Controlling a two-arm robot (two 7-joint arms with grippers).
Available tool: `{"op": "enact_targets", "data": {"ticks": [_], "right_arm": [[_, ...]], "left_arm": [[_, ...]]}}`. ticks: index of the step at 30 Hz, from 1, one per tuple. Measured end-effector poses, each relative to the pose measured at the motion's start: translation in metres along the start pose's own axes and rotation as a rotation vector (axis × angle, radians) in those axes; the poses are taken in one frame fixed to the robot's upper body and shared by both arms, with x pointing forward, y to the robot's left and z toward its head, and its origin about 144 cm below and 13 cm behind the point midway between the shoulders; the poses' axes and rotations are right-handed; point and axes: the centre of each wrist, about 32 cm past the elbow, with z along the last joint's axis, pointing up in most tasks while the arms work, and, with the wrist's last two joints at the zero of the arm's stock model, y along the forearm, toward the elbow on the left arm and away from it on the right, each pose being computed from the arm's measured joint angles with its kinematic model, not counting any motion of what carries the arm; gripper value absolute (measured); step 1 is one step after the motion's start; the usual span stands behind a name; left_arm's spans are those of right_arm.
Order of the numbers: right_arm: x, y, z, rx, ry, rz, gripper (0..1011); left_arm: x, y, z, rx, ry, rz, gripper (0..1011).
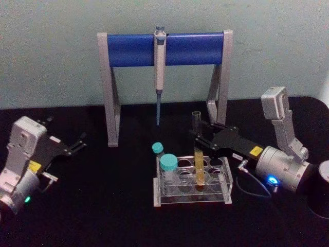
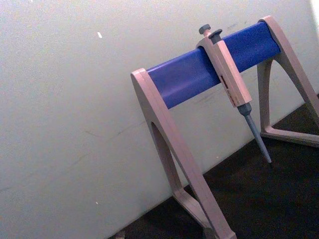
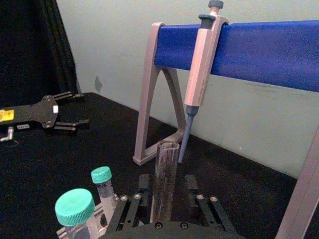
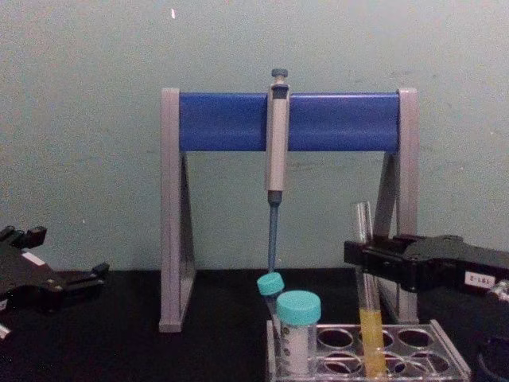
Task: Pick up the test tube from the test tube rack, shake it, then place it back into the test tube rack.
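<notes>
The left gripper [image 1: 78, 143] lies parked, jaws spread, empty. The test tube [image 1: 199, 165] stands in the test tube rack [image 1: 226, 194]. The right gripper [image 1: 199, 133] brackets its upper glass, jaws narrowly apart, seemingly not clamped. I'd guess all 3 steps remain: lift, shake, return.

Test tube [image 1: 199, 167] clear, yellow liquid; test tube rack [image 1: 227, 186] clear; vial caps [image 1: 168, 162] teal; pipette stand [image 1: 133, 49] grey, blue bar.

The black tabletop [image 1: 103, 206] is carrying two things: the test tube rack [image 1: 226, 193] is sitting just below the right claw [image 1: 198, 135], and the grey-and-blue pipette stand [image 1: 110, 103] is standing just beyond that claw, by the wall.
</notes>
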Motion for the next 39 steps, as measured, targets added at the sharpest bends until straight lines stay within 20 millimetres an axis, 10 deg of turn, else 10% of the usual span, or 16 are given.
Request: {"op": "enact_targets", "data": {"ticks": [9,39], "right_arm": [[0.0,0.0,0.0,0.001,0.0,0.0,238],[0.0001,-0.0011,0.0022,0.048,0.041,0.046,232]], "left_arm": [[0.0,0.0,0.0,0.0,0.0,0.0,1001],[0.0,0.0,0.0,0.0,0.0,0.0,1001]]}}
